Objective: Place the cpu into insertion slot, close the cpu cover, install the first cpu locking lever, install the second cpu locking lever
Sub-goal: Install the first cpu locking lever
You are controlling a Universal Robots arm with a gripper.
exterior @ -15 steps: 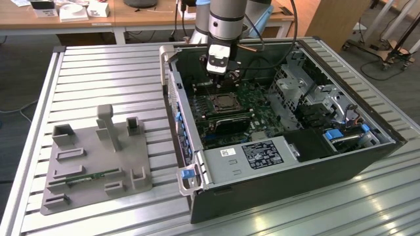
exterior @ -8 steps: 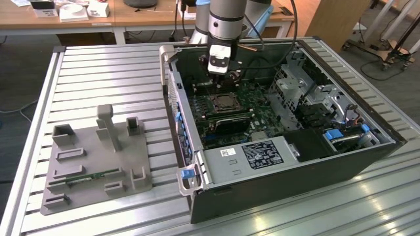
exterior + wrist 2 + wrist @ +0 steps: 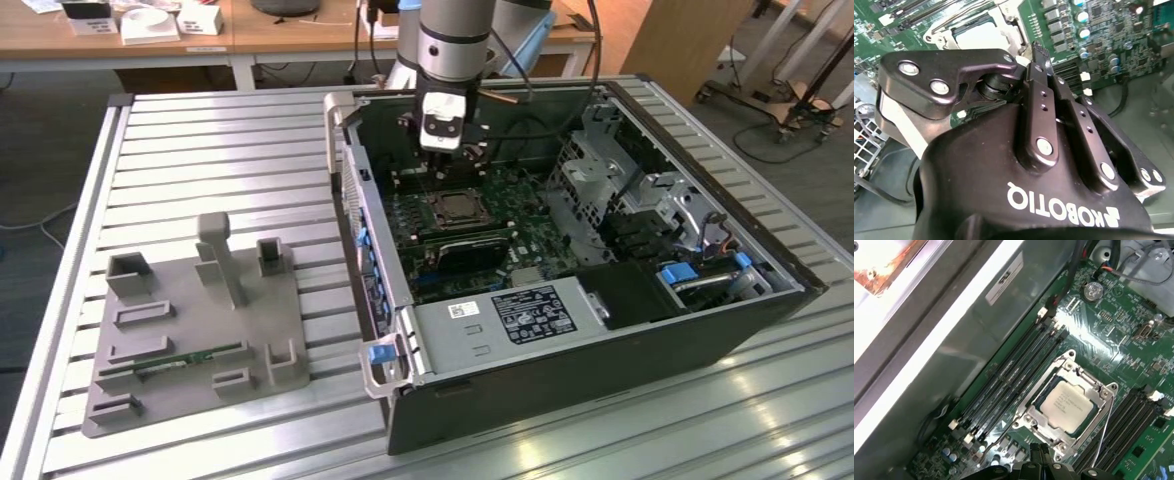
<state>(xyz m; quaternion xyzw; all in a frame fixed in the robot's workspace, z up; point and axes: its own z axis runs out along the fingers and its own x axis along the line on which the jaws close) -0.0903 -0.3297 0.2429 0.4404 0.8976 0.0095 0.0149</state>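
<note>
- Above the insertion slot (image 3: 1024, 422), and a little off to one side of it, hangs the gripper (image 3: 1040, 459). Its fingers look pressed together, with nothing between them.
- Inside the slot lies the cpu (image 3: 1068, 405), flat and square to the rim. The cpu cover (image 3: 1081, 381) lies down around it, so the silver top shows through the window.
- Along one side of the slot runs a thin wire lever (image 3: 1103, 427), which goes on past the slot's corner. A second wire lever (image 3: 996, 442) leaves the slot on the opposite side.
- We judge that neither lever is hooked yet, so the step in hand is the first locking lever.
- For this step we would press with the closed fingertips on the free end of the lever only, never on the cover or the chip.
- We think the lever must go down and then sideways under its hook on the slot's rim. With a straight push, the springy wire may slip off the fingertips.
- Just beside the slot, toward the case wall (image 3: 969, 325), lie the long black memory slots (image 3: 1014, 370). A fingertip that slips could strike them, so we would go slowly and keep the push short.
</note>
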